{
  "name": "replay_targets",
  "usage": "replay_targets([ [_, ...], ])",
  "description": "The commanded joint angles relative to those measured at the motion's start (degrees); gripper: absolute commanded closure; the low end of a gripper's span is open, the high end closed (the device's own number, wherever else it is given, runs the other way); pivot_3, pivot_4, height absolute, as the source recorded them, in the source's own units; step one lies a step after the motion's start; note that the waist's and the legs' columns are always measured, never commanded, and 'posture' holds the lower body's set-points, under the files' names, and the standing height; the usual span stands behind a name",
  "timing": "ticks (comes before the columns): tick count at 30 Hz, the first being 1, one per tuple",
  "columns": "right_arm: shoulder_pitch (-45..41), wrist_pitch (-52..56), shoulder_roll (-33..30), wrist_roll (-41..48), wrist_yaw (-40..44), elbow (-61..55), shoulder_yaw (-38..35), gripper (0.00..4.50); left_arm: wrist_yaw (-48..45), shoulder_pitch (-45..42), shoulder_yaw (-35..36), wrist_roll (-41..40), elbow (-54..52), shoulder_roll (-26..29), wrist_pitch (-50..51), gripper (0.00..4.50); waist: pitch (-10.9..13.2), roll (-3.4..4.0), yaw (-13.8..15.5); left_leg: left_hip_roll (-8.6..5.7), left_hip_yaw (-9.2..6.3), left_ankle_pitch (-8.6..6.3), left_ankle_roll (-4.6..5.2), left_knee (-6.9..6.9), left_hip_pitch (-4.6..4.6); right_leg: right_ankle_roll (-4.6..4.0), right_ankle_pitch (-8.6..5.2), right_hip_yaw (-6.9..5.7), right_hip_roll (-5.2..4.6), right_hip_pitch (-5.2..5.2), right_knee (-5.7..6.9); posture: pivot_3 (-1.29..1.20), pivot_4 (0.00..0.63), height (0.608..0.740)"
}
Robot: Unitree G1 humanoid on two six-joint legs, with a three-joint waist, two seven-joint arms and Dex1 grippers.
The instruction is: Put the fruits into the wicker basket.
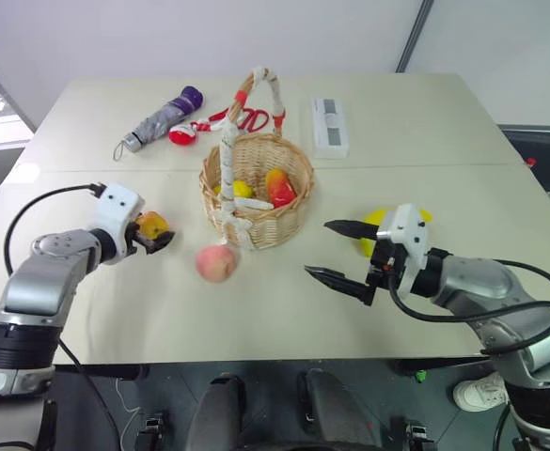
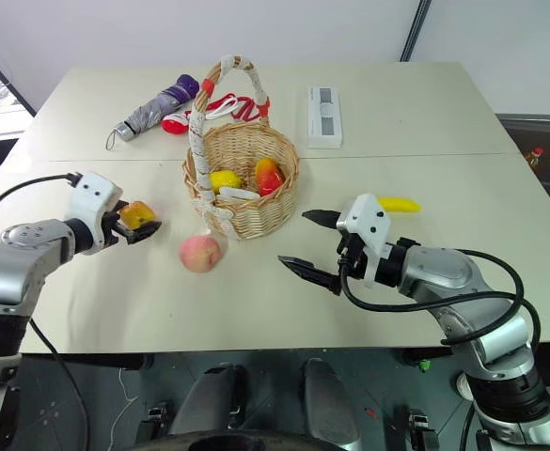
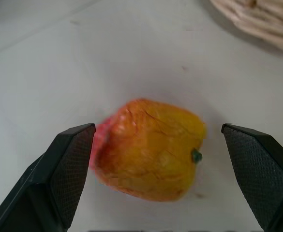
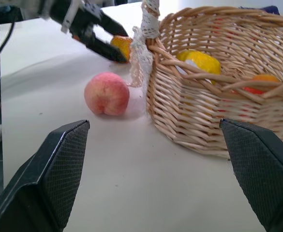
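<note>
Showing no readable writing, wicker basket (image 1: 260,193) holds fruits (image 1: 279,187).

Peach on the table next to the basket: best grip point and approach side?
Grip the peach across its round middle, coming from above with the open right gripper. It's near-spherical, so any diameter works, but the wicker basket sits close on its far right side. Setting the fingers along the free left-right line probably avoids the wicker.

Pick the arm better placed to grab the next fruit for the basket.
Left. Its open gripper already straddles the orange fruit; the right gripper is open in mid-air, with no fruit between its fingers.
</note>
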Motion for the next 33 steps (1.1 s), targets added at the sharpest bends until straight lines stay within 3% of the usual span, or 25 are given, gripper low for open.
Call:
replay_targets([
  [1, -0.9, -1.5, 0.7, -0.4, -0.2, -0.9, 0.0, 0.0, -0.5, -2.3, -1.1, 2.7, 2.1, 0.9, -1.2, 0.26, 0.0, 0.0, 0.1, 0.0, 0.0, 0.0, 0.0, 0.0, 0.0, 0.0, 0.0, 0.0, 0.0, 0.0, 0.0, 0.0, 0.15, 0.74],
  [3, -0.8, -1.7, 1.0, -0.6, -0.3, -1.0, 0.2, 0.0, -0.4, -3.0, -1.1, 3.4, 3.0, 0.2, -2.4, 0.88, 0.0, 0.0, 0.0, 0.0, 0.0, 0.0, 0.0, 0.0, 0.0, 0.0, 0.0, 0.0, 0.0, 0.0, 0.0, 0.0, 0.15, 0.74],
  [6, -0.7, -1.8, 1.3, -0.8, -0.3, -1.2, 0.2, 0.0, -0.5, -3.9, -0.9, 4.0, 3.7, -0.4, -2.8, 2.21, 0.0, 0.0, 0.1, 0.01, 0.0, 0.0, 0.0, 0.0, 0.0, 0.0, 0.0, 0.0, -0.01, 0.0, 0.0, 0.0, 0.15, 0.74],
  [12, -0.6, -2.1, 1.3, -1.0, -0.6, -1.4, 0.1, 0.0, -0.6, -3.5, 2.1, 3.6, 2.4, 0.1, -4.7, 2.28, 0.0, 0.0, 0.0, 0.02, -0.01, 0.0, 0.0, 0.01, 0.0, 0.0, 0.0, 0.0, -0.02, 0.0, 0.01, 0.0, 0.15, 0.74],
  [17, -2.2, -2.4, 1.0, -1.5, -0.3, -0.1, -0.4, 0.0, 0.6, -10.5, 9.0, -5.2, -3.9, -6.4, -4.1, 2.28, 0.1, -0.11, 0.6, 0.04, -0.06, 0.0, 0.0, 0.12, -0.1, 0.01, 0.0, -0.09, -0.06, 0.01, 0.02, 0.0, 0.15, 0.74],
  [22, -3.5, -2.8, 1.1, -2.0, -0.4, 0.9, -0.3, 0.0, 1.7, -18.9, 7.1, -8.5, -4.1, -13.7, -2.8, 2.28, 0.0, -0.19, 0.4, -0.06, -0.12, 0.0, 0.0, 0.23, -0.19, 0.03, 0.01, -0.16, -0.11, 0.04, 0.01, 0.0, 0.15, 0.74],
  [28, -4.1, -2.6, 1.8, -2.4, -1.6, 0.3, 0.3, 0.0, 0.3, -26.6, 0.9, -5.8, 5.4, -18.9, -4.7, 2.28, 0.0, -0.19, -0.2, -0.11, -0.1, 0.01, 0.0, 0.19, -0.07, 0.03, 0.01, -0.1, 0.03, 0.04, 0.07, 0.0, 0.15, 0.74],
  [29, -4.0, -2.5, 1.8, -2.4, -1.9, 0.0, 0.2, 0.0, -0.2, -27.1, 0.3, -5.7, 6.2, -19.2, -5.0, 1.26, 0.0, -0.19, -0.3, -0.1, -0.1, 0.01, 0.0, 0.18, -0.05, 0.03, 0.01, -0.08, 0.05, 0.03, 0.08, 0.0, 0.15, 0.74],
  [32, -3.4, -2.2, 1.6, -2.3, -2.4, -0.9, 0.0, 0.0, -1.5, -27.8, -0.6, -4.8, 7.6, -18.8, -6.0, 0.11, 0.0, -0.19, -0.2, -0.08, -0.11, 0.01, 0.0, 0.15, -0.05, 0.02, 0.01, -0.08, 0.07, 0.0, 0.08, 0.0, 0.15, 0.74],
  [33, -3.2, -2.1, 1.5, -2.2, -2.6, -1.2, -0.1, 0.0, -1.9, -27.9, -0.8, -4.5, 7.8, -18.5, -6.4, 0.11, 0.0, -0.19, -0.1, -0.07, -0.11, 0.01, 0.0, 0.15, -0.05, 0.02, 0.01, -0.08, 0.07, 0.0, 0.08, 0.0, 0.15, 0.74],
])
